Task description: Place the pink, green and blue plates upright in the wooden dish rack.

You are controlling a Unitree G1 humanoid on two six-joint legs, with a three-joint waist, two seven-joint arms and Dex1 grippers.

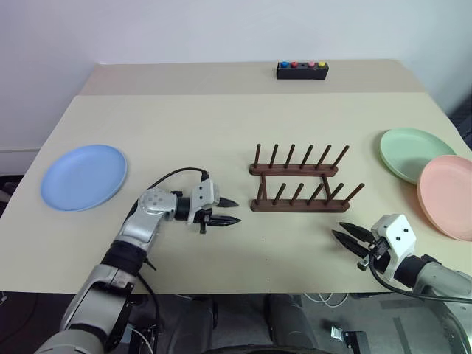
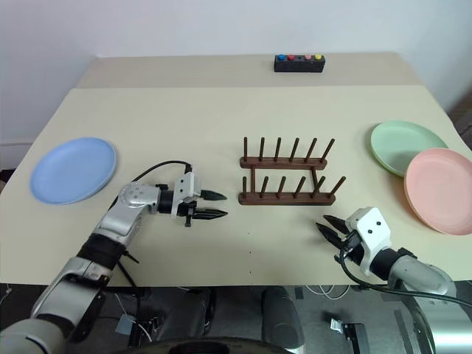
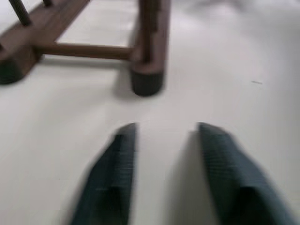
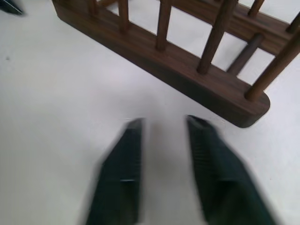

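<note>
On the beige table (image 1: 221, 110) I had the wooden dish rack (image 1: 299, 181) standing empty near the middle, with the blue plate (image 1: 83, 176) lying flat far to its left and the green plate (image 1: 414, 154) and pink plate (image 1: 450, 195) flat to its right, the pink one overlapping the green one's near edge. My left gripper (image 1: 227, 211) hovered just left of the rack, fingers parted and holding nothing. My right gripper (image 1: 350, 240) sat near the rack's front right corner, its fingers also apart and empty.

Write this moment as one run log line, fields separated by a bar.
rack: empty | blue plate, green plate, pink plate: flat on table | left gripper: open, empty | right gripper: open, empty
</note>
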